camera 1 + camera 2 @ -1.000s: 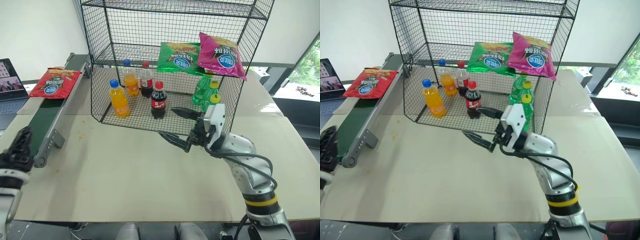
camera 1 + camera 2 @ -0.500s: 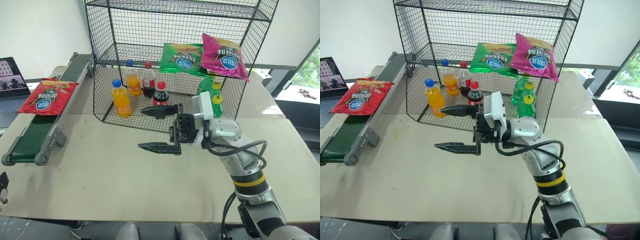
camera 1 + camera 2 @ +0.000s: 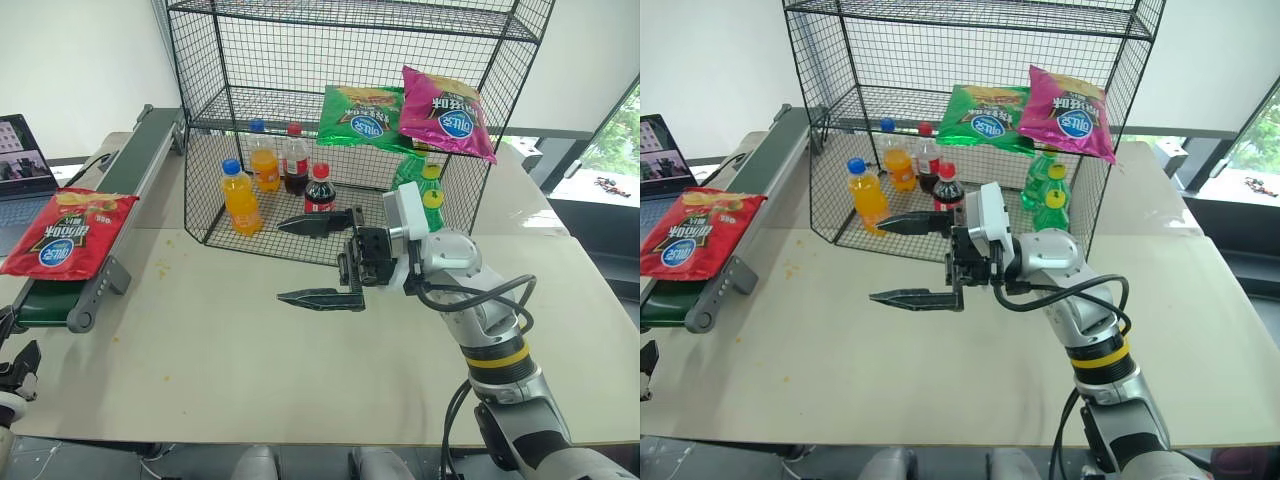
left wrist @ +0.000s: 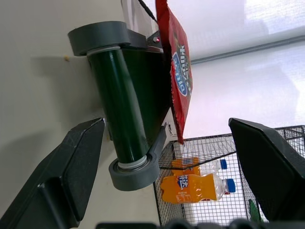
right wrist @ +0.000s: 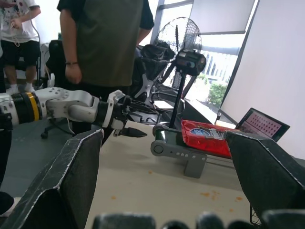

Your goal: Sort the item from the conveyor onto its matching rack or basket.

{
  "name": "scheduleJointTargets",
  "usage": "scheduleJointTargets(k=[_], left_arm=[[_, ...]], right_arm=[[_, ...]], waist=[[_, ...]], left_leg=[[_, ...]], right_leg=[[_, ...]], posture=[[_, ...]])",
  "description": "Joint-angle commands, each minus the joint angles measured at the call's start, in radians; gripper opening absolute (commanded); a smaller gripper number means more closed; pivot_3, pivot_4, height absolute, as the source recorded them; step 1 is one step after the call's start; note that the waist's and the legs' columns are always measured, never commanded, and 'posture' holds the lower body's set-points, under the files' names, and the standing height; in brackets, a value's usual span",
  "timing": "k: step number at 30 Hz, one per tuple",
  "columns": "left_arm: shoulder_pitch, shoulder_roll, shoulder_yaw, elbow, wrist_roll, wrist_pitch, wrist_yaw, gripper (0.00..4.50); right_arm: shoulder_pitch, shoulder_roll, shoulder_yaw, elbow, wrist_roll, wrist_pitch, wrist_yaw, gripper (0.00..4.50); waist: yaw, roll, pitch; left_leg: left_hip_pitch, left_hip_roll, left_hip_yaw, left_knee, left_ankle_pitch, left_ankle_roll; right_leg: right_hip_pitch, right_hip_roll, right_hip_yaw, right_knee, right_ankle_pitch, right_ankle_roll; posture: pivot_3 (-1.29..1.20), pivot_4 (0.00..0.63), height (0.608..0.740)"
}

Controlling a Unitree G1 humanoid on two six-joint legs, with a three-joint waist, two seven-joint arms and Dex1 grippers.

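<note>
Approach stage of the sort, before any grasp. Nearest the robot, the left gripper hangs with its black fingers spread wide and empty, facing the roller end of the conveyor. Just beyond those fingertips the red chip bag lies flat on the dark green belt at that near end, overhanging the frame on its outer side; the left wrist view shows it edge-on above the roller. The likely next move is a short advance of the left gripper so that its fingers straddle the bag's near edge, then a pinch on the crinkly film without crushing it.

The right gripper hovers over the middle of the beige table, also spread and empty, pointing toward the conveyor. Behind it stands the black wire-mesh rack: orange and cola bottles on the lowest grid, a green chip bag and a magenta chip bag on the shelf above, which I judge the matching place.

Beyond the conveyor lie a laptop, a white wall, windows, a standing fan and people.
</note>
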Motion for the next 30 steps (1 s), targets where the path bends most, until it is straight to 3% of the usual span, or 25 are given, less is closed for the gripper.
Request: scheduleJointTargets(k=[1,19,22,30], left_arm=[[0.001,0.031,0.014,0.004,0.001,0.004,-0.022,4.43],[-0.009,0.07,0.032,0.035,0.075,-0.003,-0.065,4.43],[-0.007,0.077,0.053,0.048,0.083,-0.008,-0.081,3.57],[-0.036,0.089,0.019,-0.027,0.061,0.011,-0.073,0.03]], right_arm=[[-0.012,0.003,-0.013,-0.029,0.018,-0.012,0.007,4.5],[-0.007,0.013,-0.02,-0.026,0.013,-0.002,-0.035,4.5],[-0.008,0.013,-0.022,-0.027,0.013,0.001,-0.043,4.5],[0.004,0.009,-0.025,-0.025,0.007,0.002,-0.066,4.5]], waist=[[-0.001,0.0,0.0],[-0.002,0.0,0.0],[-0.002,0.0,0.0],[0.0,0.001,0.001]], left_leg=[[0.0,0.0,0.0,0.0,0.0,0.0],[0.0,0.0,0.0,-0.003,0.0,-0.001],[0.0,0.0,0.0,-0.003,0.0,-0.001],[-0.001,0.0,0.0,-0.003,0.0,-0.001]], right_leg=[[0.0,0.0,0.0,0.0,0.0,0.0],[-0.001,0.0,0.0,-0.002,0.0,0.0],[-0.001,0.0,0.0,-0.002,0.0,0.0],[-0.002,0.0,0.0,-0.003,0.0,-0.001]], posture=[[0.0,0.15,0.74],[0.0,0.15,0.74],[0.0,0.15,0.74],[0.0,0.15,0.74]])
